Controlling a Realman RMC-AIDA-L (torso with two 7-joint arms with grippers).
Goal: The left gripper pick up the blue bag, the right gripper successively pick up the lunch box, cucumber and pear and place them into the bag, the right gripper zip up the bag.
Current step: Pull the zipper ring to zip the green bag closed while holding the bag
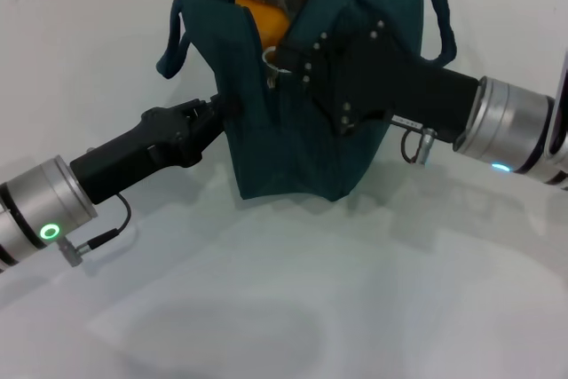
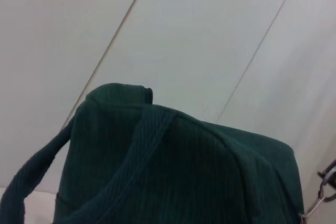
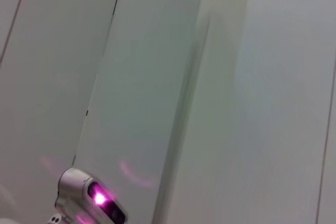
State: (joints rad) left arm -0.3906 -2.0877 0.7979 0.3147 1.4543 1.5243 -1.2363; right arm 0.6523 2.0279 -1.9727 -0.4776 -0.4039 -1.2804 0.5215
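The soft, floppy blue bag [image 1: 293, 130] stands between both hands, left hand [image 1: 224, 111] gripping its side, right hand [image 1: 288, 61] apparently closed at the zipper ring [image 1: 272, 59], the best hold.

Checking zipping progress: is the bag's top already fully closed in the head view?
No. The blue bag gapes open at its top, with the orange-yellow pear and foil lining visible inside.
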